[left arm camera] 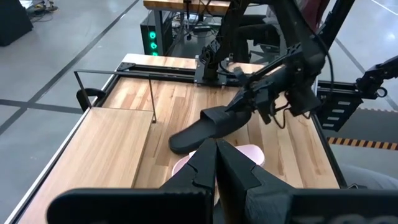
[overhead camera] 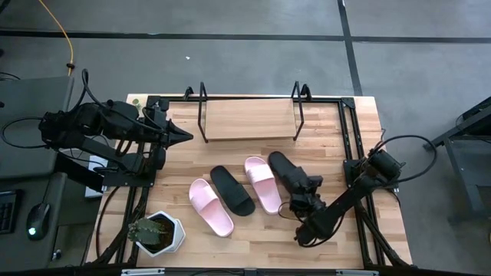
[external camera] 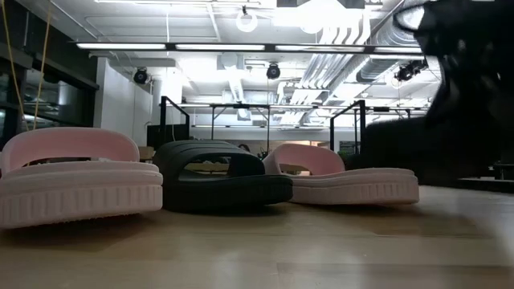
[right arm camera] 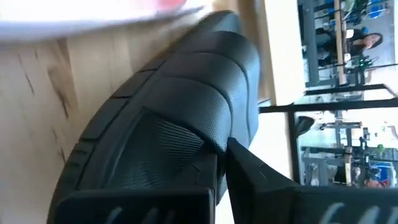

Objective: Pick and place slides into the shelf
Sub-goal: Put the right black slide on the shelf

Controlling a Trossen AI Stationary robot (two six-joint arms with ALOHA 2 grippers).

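Four slides show in the high view. A pale pink slide (overhead camera: 209, 205), a black slide (overhead camera: 232, 190) and a second pink slide (overhead camera: 262, 182) lie sole-down side by side on the table. They also show in the low view: pink (external camera: 72, 181), black (external camera: 213, 177), pink (external camera: 337, 177). My right gripper (overhead camera: 304, 193) is shut on the second black slide (overhead camera: 282, 169), to their right. The shelf (overhead camera: 249, 119), a light wooden board between thin black frame ends, stands at the far edge. My left gripper (overhead camera: 182, 136) is shut and empty, at the table's left beside the shelf. My right gripper pinches the black slide between its two fingers (right arm camera: 249, 171) at the strap's edge (right arm camera: 211, 140), near the slide's near end. The fingers come from the table's near right, slanting down. The slide is tilted, held end (left arm camera: 233, 112) raised and far end (left arm camera: 180, 142) low by the table.
A potted plant in a white pot (overhead camera: 157, 232) stands at the near left corner. Black frame rails (overhead camera: 353, 146) run along the table's left and right sides. Bare wood lies between the shelf and the slides.
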